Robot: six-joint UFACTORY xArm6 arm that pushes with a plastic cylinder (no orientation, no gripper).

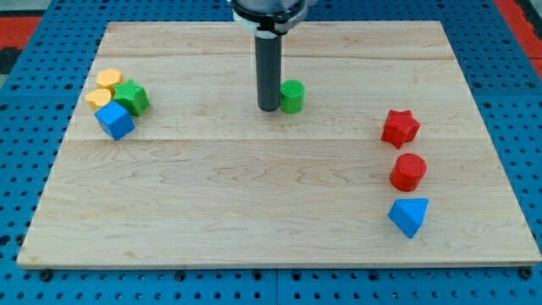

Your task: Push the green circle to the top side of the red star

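Note:
The green circle [292, 97] stands on the wooden board [254, 220], a little above its middle. My tip [268, 108] is right at the circle's left side, touching or nearly touching it. The red star [400, 128] lies far to the view's right, slightly lower than the green circle. The rod runs up to the arm at the view's top edge.
A red cylinder [408, 172] and a blue triangular block [410, 216] lie below the red star. At the view's left, a yellow heart-like block [103, 88], a green block [131, 98] and a blue cube [114, 121] are bunched together.

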